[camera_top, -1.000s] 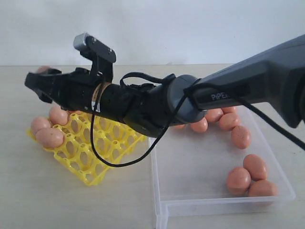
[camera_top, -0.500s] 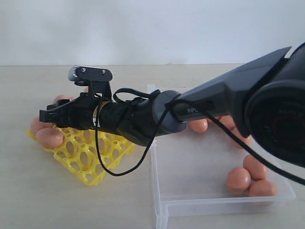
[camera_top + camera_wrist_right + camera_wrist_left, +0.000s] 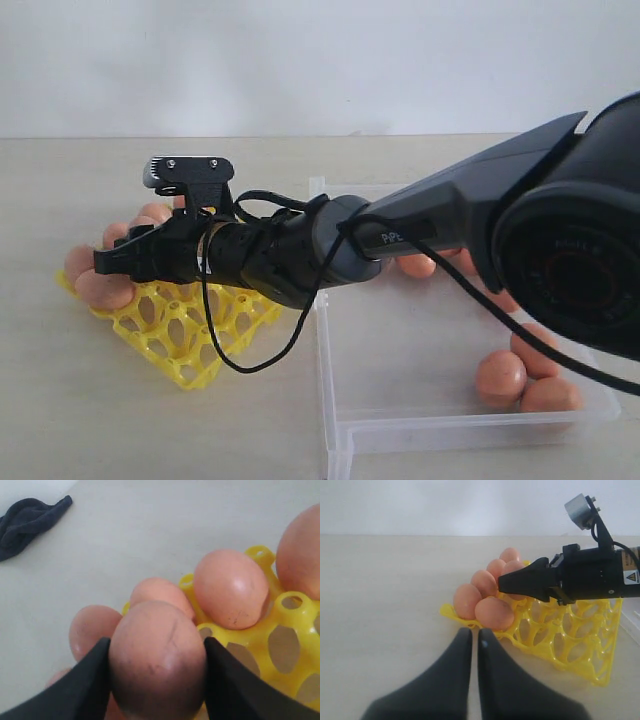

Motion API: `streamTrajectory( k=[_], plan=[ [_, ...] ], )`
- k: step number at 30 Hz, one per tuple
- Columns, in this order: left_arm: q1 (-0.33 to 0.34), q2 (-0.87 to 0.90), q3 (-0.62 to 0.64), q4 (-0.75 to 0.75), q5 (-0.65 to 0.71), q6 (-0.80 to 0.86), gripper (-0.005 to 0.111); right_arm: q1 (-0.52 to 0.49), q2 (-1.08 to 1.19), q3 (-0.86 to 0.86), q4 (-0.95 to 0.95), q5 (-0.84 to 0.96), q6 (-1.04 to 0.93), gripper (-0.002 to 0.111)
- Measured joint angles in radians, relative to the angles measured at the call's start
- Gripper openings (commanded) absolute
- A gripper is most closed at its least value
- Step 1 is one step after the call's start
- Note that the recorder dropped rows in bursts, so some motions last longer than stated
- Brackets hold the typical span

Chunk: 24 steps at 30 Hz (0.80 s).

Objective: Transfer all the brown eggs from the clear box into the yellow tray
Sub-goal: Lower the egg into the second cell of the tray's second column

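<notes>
My right gripper (image 3: 105, 262) is shut on a brown egg (image 3: 157, 660), held low over the far-left cups of the yellow tray (image 3: 190, 330). Several brown eggs (image 3: 100, 290) sit in the tray's cups beside it. In the left wrist view the same gripper (image 3: 502, 584) hovers just above those tray eggs (image 3: 492, 612). My left gripper (image 3: 475, 632) is shut and empty, well above the table, pointing at the tray's near corner (image 3: 452, 612). The clear box (image 3: 400, 430) lies to the right with several eggs (image 3: 500, 378) in it.
The right arm (image 3: 450, 215) stretches across the clear box and hides part of its back edge. My left gripper shows beyond the tray in the right wrist view. A white wall stands behind the table.
The right gripper has come down from above the tray's far-left corner to just over the tray's eggs. The eggs in the box have not moved.
</notes>
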State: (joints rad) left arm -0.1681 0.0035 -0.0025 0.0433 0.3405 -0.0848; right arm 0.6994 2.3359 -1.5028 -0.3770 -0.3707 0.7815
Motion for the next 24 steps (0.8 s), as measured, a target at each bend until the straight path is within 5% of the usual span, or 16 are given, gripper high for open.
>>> streamTrajectory(
  k=[5, 8, 24],
  plan=[
    [0.000, 0.000, 0.000, 0.000, 0.000, 0.000, 0.004, 0.000, 0.016, -0.001, 0.002, -0.035, -0.011, 0.041],
    [0.000, 0.000, 0.000, 0.000, 0.000, 0.000, 0.004, 0.000, 0.018, -0.001, 0.002, -0.044, -0.011, 0.049],
    [0.000, 0.000, 0.000, 0.000, 0.000, 0.000, 0.004, 0.000, 0.018, -0.001, 0.004, -0.054, -0.011, 0.050]
  ],
)
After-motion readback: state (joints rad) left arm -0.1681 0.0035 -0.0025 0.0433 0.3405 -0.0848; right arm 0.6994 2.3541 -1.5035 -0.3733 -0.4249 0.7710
